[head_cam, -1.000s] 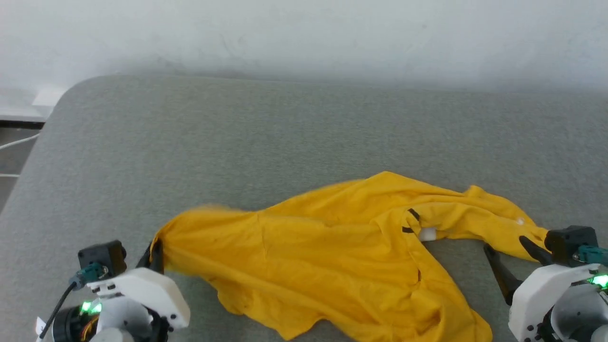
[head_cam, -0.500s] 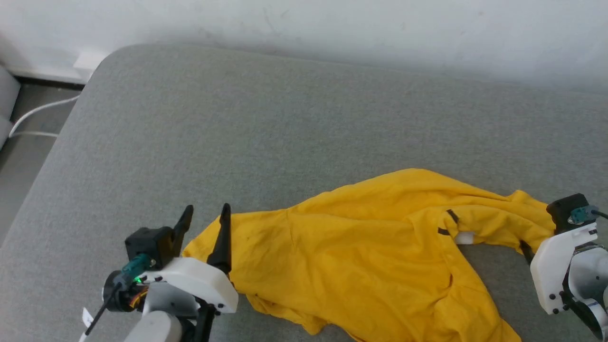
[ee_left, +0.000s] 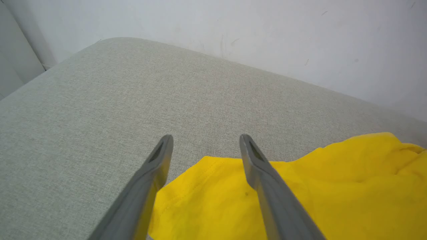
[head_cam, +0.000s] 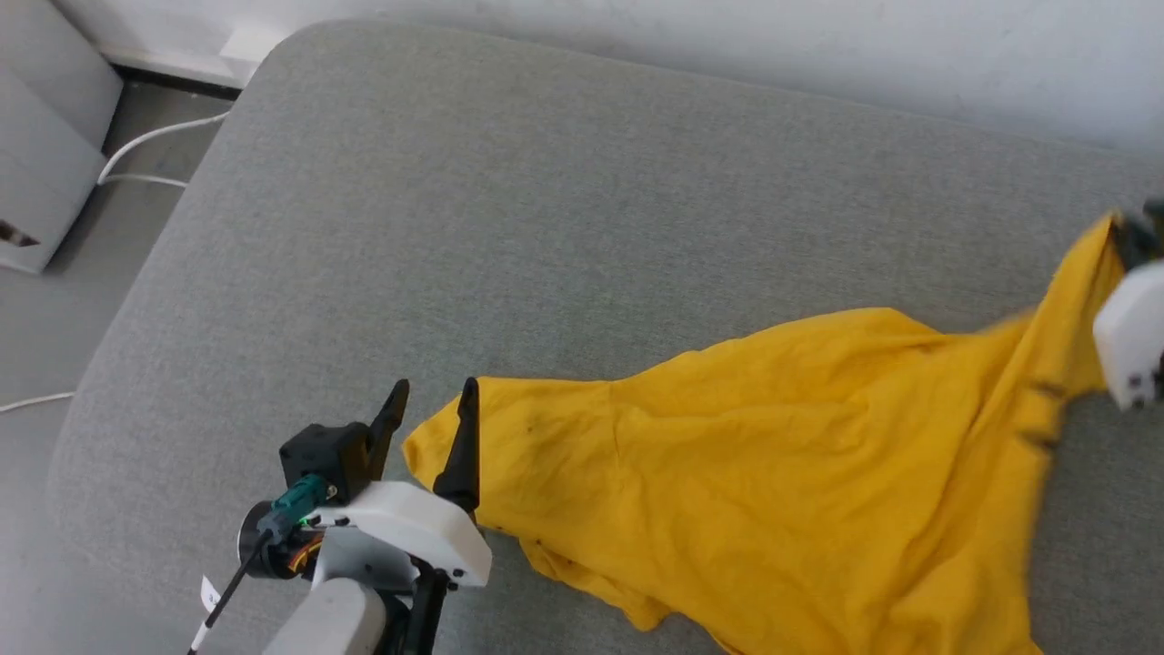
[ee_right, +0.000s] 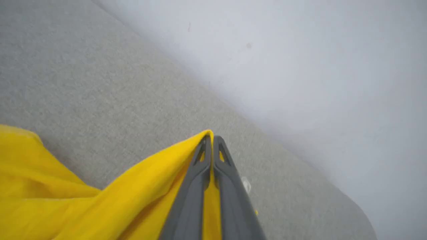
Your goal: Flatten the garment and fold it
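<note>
My L gripper [head_cam: 435,386] stands spread over the yellow T-shirt [head_cam: 773,455] corner, gripping nothing. R gripper [ee_right: 210,138] is clenched on the far end, prob. a sleeve, above the grey cushion [head_cam: 546,200].

Work surface: grey woven pad [head_cam: 582,227] with a rounded corner at far left and its far edge against a white wall [head_cam: 818,45]. Faint scuffs [ee_left: 230,43] mark the wall in the left wrist view. Left of the pad: grey floor [head_cam: 55,346]. A white cable [head_cam: 145,150] loops on it near the pad's corner; a second white cable [head_cam: 32,401] lies nearer. Pale grey box [head_cam: 45,136] at far left, small dark mark [head_cam: 14,235] low on its side. Small white plate [head_cam: 250,43] at the wall's foot.
</note>
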`<state>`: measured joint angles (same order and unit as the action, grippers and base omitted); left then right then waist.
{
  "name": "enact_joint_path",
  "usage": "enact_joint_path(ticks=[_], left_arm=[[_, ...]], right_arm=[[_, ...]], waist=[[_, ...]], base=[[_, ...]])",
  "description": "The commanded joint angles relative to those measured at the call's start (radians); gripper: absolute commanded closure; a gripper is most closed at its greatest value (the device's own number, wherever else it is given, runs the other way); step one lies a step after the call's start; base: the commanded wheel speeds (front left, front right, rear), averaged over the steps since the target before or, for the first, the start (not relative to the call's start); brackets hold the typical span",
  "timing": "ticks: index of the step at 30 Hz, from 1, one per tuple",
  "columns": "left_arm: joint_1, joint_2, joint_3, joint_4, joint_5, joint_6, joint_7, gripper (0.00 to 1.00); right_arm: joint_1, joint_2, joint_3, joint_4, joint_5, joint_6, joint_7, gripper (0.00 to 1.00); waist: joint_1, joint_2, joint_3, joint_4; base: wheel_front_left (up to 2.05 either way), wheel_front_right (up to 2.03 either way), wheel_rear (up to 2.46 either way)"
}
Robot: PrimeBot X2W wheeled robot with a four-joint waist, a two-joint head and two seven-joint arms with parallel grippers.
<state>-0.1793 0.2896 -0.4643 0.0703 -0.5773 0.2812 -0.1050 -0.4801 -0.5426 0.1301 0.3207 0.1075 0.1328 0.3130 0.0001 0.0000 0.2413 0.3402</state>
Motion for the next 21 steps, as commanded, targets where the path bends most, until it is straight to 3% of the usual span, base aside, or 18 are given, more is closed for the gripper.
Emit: enact_joint_path(ticks=[1,8,9,10,15,21], left_arm=[[-0.019,-0.004,-0.002,0.004,0.005,-0.008,-0.007,0.00],[-0.056,-0.030,-0.019,0.023,0.006,-0.021,-0.022,0.00],[-0.060,-0.033,-0.020,0.026,0.006,-0.022,-0.023,0.00],[-0.064,-0.035,-0.021,0.030,0.006,-0.023,-0.026,0.00],[-0.070,-0.040,-0.023,0.055,0.003,-0.025,-0.034,0.00],[-0.054,-0.023,-0.013,0.078,-0.006,-0.027,-0.042,0.00]], right_arm=[[-0.031,-0.004,0.009,0.008,-0.008,-0.002,-0.015,1.00],[-0.253,-0.001,0.150,0.201,-0.056,-0.002,-0.092,1.00],[-0.270,-0.002,0.174,0.238,-0.056,-0.002,-0.097,0.84],[-0.285,-0.003,0.193,0.277,-0.059,-0.002,-0.105,0.01],[-0.308,0.021,0.271,0.445,0.003,-0.002,-0.151,0.00],[-0.295,0.052,0.307,0.490,0.121,-0.002,-0.256,0.00]], waist=[[-0.0001,0.0000,0.015,0.015],[-0.0001,0.0000,0.053,0.044],[-0.0001,0.0000,0.058,0.047],[-0.0001,0.0000,0.062,0.048],[-0.0001,0.0000,0.056,0.039],[-0.0001,0.0000,-0.006,-0.026]], base=[[0.00,0.00,0.00],[0.00,0.00,0.00],[0.00,0.00,0.00],[0.00,0.00,0.00],[0.00,0.00,0.00],[0.00,0.00,0.00]])
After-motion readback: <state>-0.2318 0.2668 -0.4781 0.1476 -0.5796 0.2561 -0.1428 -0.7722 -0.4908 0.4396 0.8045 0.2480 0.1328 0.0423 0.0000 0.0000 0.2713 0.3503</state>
